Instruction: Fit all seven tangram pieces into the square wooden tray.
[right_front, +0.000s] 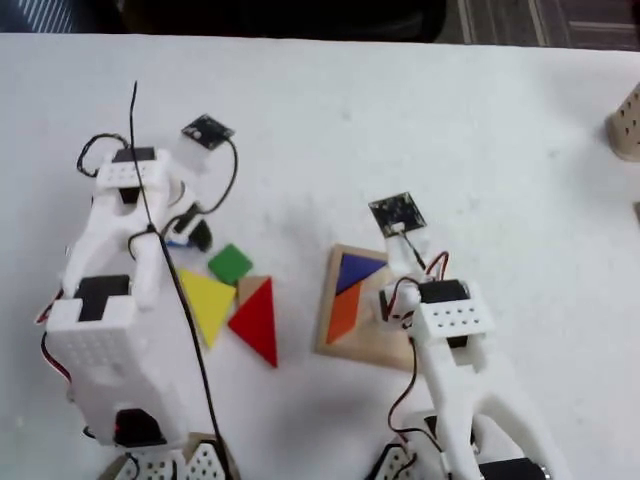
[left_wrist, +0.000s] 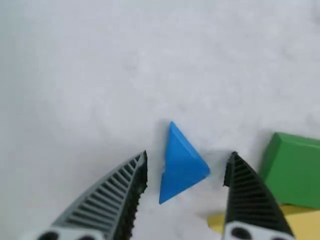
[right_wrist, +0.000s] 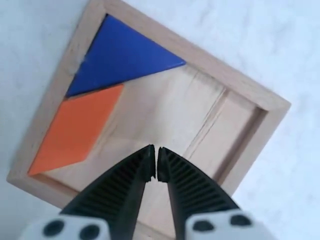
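Observation:
A small blue triangle (left_wrist: 182, 165) lies on the white table between the spread fingers of my open left gripper (left_wrist: 187, 160), which hangs low over it. Beside it lie a green square (left_wrist: 292, 170) and a yellow triangle (left_wrist: 300, 222). From above, my left gripper (right_front: 188, 236) sits just left of the green square (right_front: 230, 264), the yellow triangle (right_front: 205, 303) and a red triangle (right_front: 257, 318). The wooden tray (right_wrist: 240, 85) holds a large blue triangle (right_wrist: 120, 55) and an orange parallelogram (right_wrist: 77, 130). My right gripper (right_wrist: 155, 162) is shut and empty above the tray's bare floor.
A pale tan piece (right_front: 250, 288) shows between the yellow and red triangles. A perforated wooden block (right_front: 626, 125) stands at the table's far right edge. Cables trail around the left arm. The tray (right_front: 325, 330) lies right of the loose pieces.

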